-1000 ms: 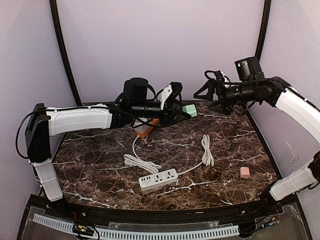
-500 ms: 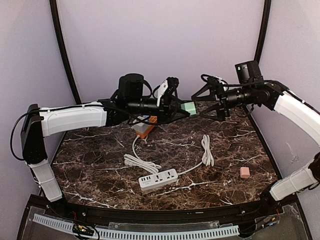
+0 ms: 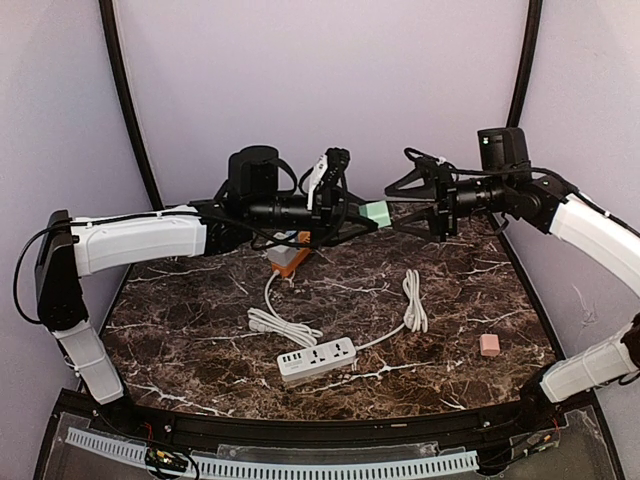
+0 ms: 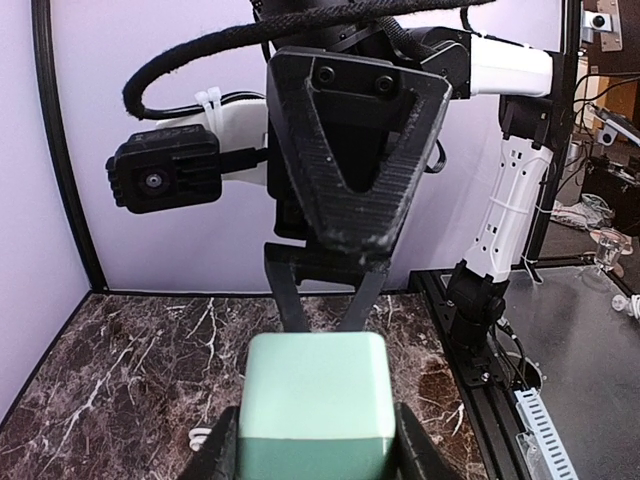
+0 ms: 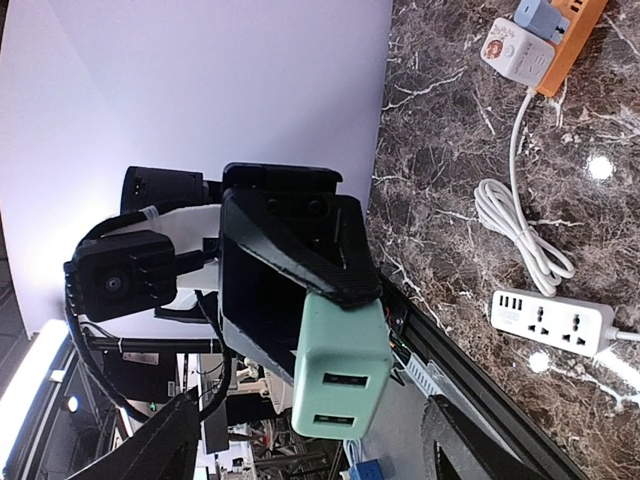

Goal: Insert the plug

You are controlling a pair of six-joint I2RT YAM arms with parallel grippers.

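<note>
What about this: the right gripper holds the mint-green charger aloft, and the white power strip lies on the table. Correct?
No: the left gripper holds the mint-green charger aloft, as the left wrist view shows. The white power strip does lie on the table.

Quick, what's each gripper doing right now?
Left gripper: closed, holding the green charger.
Right gripper: jaws open, facing the charger, not gripping it.
</note>
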